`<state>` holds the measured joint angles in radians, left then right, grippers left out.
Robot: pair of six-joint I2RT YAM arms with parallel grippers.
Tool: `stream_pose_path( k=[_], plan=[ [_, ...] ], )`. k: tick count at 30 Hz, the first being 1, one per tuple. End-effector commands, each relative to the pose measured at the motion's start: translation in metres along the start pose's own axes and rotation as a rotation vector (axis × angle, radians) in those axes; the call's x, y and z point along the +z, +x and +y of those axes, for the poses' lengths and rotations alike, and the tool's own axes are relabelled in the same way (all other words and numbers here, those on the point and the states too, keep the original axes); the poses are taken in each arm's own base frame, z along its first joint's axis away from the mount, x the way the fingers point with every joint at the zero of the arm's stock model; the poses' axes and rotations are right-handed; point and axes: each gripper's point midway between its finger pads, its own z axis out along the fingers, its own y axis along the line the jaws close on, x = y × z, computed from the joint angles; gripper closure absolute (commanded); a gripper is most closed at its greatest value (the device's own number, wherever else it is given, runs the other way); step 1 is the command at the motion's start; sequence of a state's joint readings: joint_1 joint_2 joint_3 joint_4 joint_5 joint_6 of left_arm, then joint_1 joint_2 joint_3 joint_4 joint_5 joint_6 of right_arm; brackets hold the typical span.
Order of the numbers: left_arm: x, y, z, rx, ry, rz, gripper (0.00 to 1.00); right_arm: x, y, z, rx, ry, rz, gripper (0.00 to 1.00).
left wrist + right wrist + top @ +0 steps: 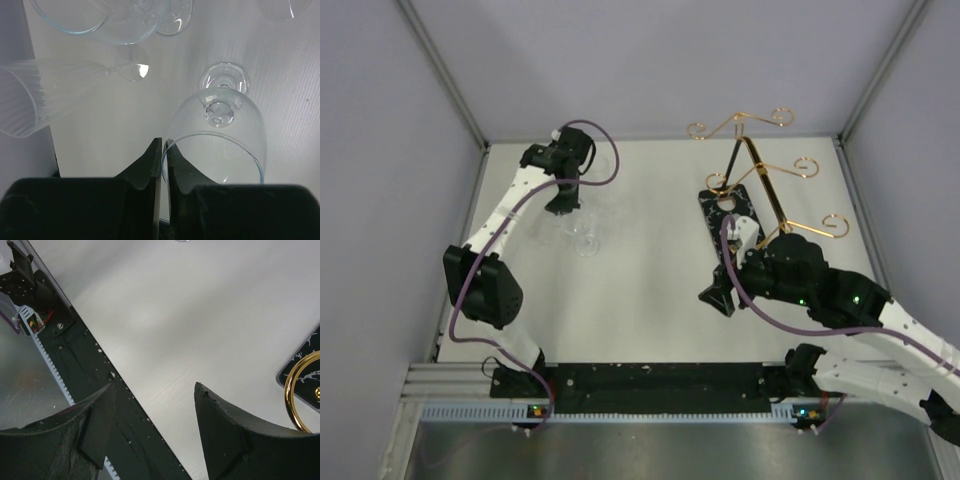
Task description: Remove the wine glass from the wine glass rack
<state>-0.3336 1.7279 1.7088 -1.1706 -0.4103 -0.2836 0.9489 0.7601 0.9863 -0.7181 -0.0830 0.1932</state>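
From overhead the wine glass was well apart from the wine glass rack, far left on the table; the left wrist view showed the left gripper clenched on its thin rim, which I judged fragile and slippery, the stem a safer hold; the right wrist view showed the right gripper spread wide, holding nothing

Wine glasses: at least four; wine glass rack: one; arms: two.

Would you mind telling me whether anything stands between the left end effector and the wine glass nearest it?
Nothing visible does: the left end effector appears to pinch the wine glass at its rim, and the other glasses stand beyond it.
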Motion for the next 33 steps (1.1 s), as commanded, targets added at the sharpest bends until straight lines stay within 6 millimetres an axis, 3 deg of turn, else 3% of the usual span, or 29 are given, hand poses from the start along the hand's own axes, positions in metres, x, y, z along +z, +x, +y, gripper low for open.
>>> stream_pose_path(
  k=[1, 11, 20, 29, 33],
  plan=[
    [0.005, -0.001, 0.003, -0.007, -0.016, -0.011, 0.84, -0.001, -0.009, 0.005, 0.009, -0.018, -0.042, 0.35],
    [-0.004, -0.004, -0.001, -0.005, 0.027, -0.022, 0.59, -0.001, -0.009, 0.007, 0.018, -0.024, -0.043, 0.33],
    [-0.046, -0.026, -0.001, -0.044, 0.126, -0.12, 0.56, -0.003, -0.021, 0.007, 0.037, -0.012, -0.062, 0.32],
    [-0.096, -0.041, 0.018, -0.088, 0.159, -0.248, 0.5, -0.005, -0.057, 0.005, 0.106, 0.05, -0.093, 0.02],
    [-0.121, -0.044, 0.013, -0.091, 0.26, -0.322, 0.44, -0.011, -0.078, -0.002, 0.15, 0.11, -0.132, 0.01]
  ],
)
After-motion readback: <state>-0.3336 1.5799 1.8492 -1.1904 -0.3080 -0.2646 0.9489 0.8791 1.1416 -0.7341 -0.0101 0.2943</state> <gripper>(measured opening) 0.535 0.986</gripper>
